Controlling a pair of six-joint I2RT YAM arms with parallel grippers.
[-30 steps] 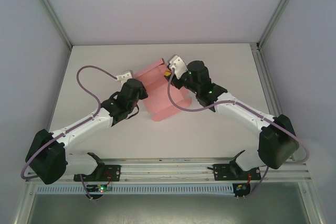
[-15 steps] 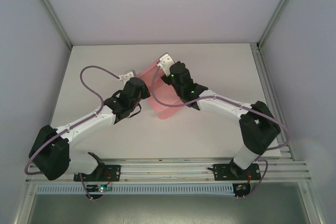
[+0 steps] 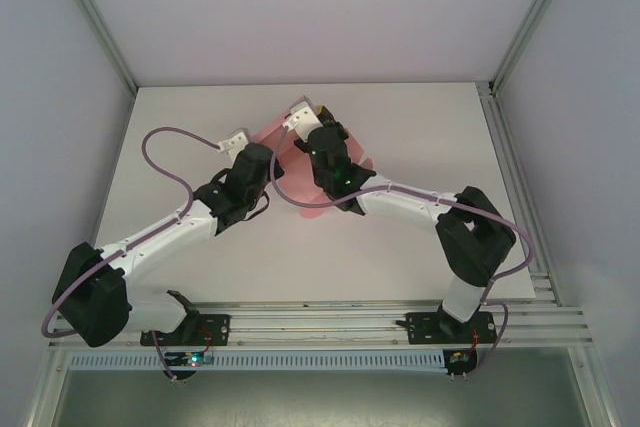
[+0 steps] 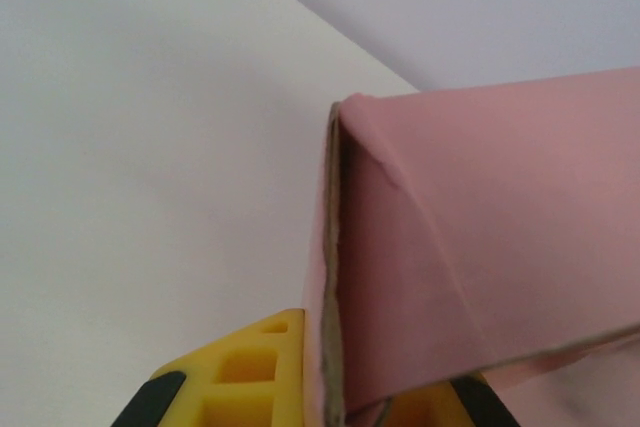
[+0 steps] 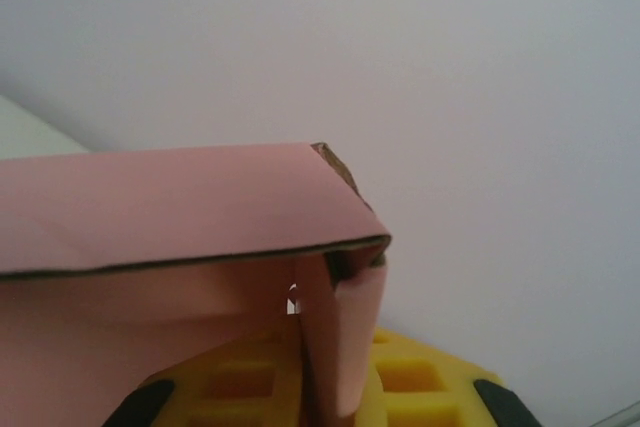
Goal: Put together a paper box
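Three pale grey walls [image 3: 300,7] close in a white table [image 3: 430,127], with a metal post rising at the upper left [image 3: 95,22] and another at the upper right [image 3: 530,22]. A metal rail [image 3: 320,322] runs along the near edge at the bottom of the top view.

Left of centre, the left gripper [image 3: 268,159] reaches up and right towards the box [image 3: 300,197]. This is pink card, partly folded, at mid-table towards the far side, between the two grippers. In the left wrist view the left gripper [image 4: 335,397] pinches a raw edge of the box [image 4: 480,237] between its yellow pads [image 4: 250,377], and bare white table fills the left of the frame.

Right of centre, the right gripper [image 3: 312,127] comes in from the lower right. In its wrist view the right gripper [image 5: 335,387] has a folded flap of the box [image 5: 170,207] nipped between its pads [image 5: 430,377], with grey wall behind.
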